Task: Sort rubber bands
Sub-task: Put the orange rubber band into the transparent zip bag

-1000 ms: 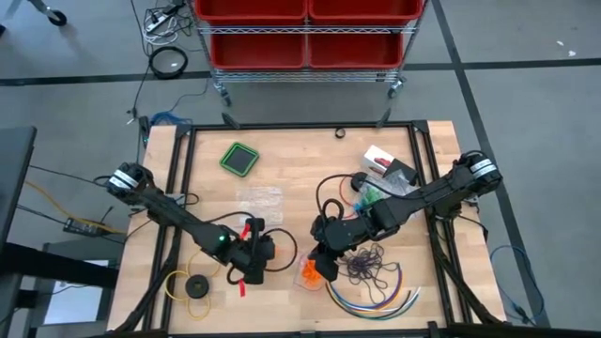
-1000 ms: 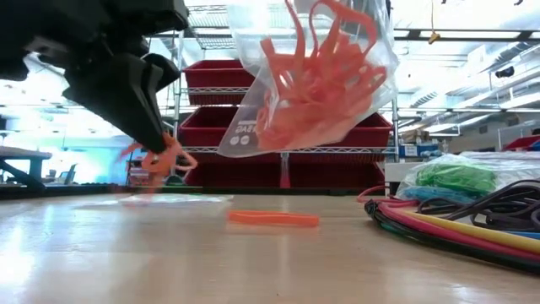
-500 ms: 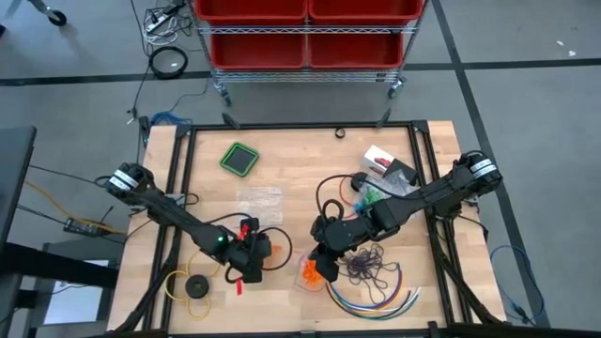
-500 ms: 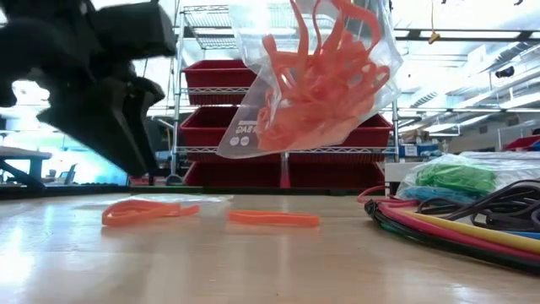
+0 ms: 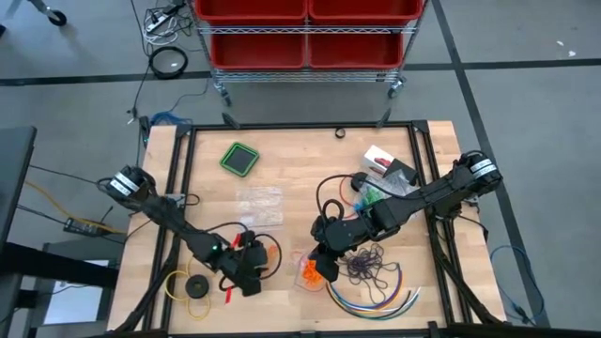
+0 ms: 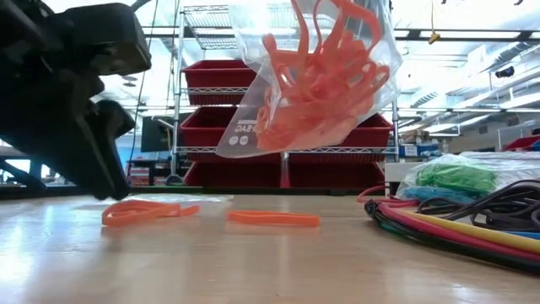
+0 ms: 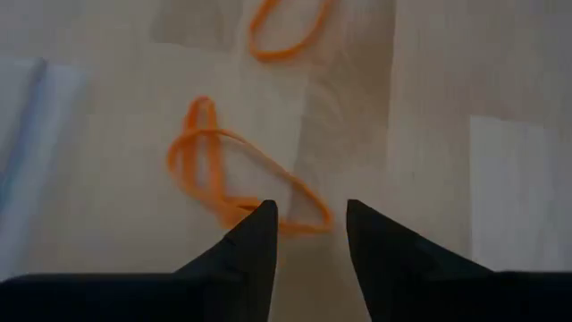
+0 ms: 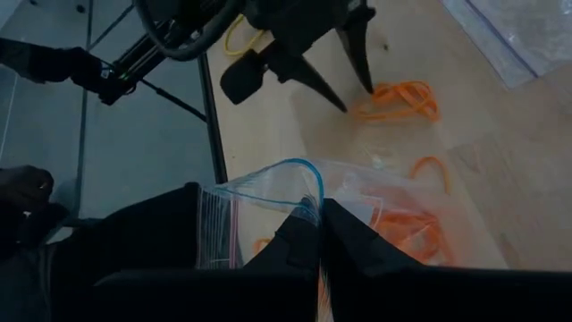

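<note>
Two loose orange rubber bands lie on the table: a twisted one (image 7: 223,170) (image 6: 143,211) and a flat one (image 7: 286,31) (image 6: 272,219). My left gripper (image 7: 308,215) (image 5: 255,263) is open and low over the table, its fingertips standing on either side of the twisted band's near end. My right gripper (image 8: 317,237) (image 5: 324,258) is shut on a clear zip bag (image 6: 312,76) (image 5: 310,270) holding several orange bands. Dark purple bands (image 5: 366,268) lie in a pile on the table. Green bands (image 6: 456,177) sit in another bag. My left gripper: whether its fingertips (image 7: 259,224) touch the twisted band's end (image 7: 299,215) I cannot tell. My right gripper pinches the bag's zip edge (image 8: 304,174) at its top between the two fingers. The bag hangs below the fingers, lifted clear of the table, its mouth open.
Long multicoloured cables (image 5: 376,296) (image 6: 456,228) curve along the near right. A yellow ring with a black disc (image 5: 192,284) lies near left. Empty clear bags (image 5: 258,202), a green square pad (image 5: 239,158) and a white box (image 5: 380,160) sit farther back.
My left gripper has opened and let go of the twisted orange band, which has fallen onto the table beside the flat one. The gripper has then sunk toward the table's near edge and rolled about its own line. The bag has hung still.
</note>
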Controlling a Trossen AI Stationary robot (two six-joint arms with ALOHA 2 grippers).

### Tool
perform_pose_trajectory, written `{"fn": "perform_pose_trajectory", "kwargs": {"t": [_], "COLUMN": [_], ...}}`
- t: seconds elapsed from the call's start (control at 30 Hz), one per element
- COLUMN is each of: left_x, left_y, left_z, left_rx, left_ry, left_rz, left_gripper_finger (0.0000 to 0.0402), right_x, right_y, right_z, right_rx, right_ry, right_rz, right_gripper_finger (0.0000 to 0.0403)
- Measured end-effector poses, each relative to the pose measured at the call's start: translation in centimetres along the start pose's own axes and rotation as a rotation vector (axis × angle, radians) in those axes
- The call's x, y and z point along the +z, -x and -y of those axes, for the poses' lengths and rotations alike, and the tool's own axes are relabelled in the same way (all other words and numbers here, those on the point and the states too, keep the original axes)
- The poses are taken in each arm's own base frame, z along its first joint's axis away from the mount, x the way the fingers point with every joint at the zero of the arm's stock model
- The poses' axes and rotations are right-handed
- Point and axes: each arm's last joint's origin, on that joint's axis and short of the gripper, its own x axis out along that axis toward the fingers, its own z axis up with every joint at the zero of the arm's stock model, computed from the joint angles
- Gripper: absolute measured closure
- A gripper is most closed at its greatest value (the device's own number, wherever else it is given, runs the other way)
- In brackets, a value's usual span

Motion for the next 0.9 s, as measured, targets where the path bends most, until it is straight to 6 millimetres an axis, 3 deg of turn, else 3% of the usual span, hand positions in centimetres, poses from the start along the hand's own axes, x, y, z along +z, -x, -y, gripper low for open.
{"fn": "perform_pose_trajectory", "kwargs": {"t": [0.2, 0.43, 0.73, 0.9], "left_x": [-1.3, -2.0, -0.7, -0.5], "left_y": [-1.1, -2.9, -1.9, -1.9], "left_z": [2.0, 1.7, 2.9, 2.4], "left_rx": [-0.080, 0.009, 0.023, 0.090], "left_ry": [-0.080, -0.043, -0.179, -0.198], "left_rz": [0.035, 0.038, 0.070, 0.061], "left_gripper_finger": [0.0259, 0.0259, 0.0267, 0.0278], "right_x": [0.0, 0.0, 0.2, 0.2], "right_y": [0.0, 0.0, 0.0, 0.0], "right_z": [0.0, 0.0, 0.1, 0.1], "right_rx": [0.000, 0.002, -0.001, -0.001], "right_ry": [0.000, 0.005, 0.004, 0.012], "right_rz": [0.000, 0.003, 0.006, 0.006], "right_gripper_finger": [0.0399, 0.0399, 0.0399, 0.0399]}}
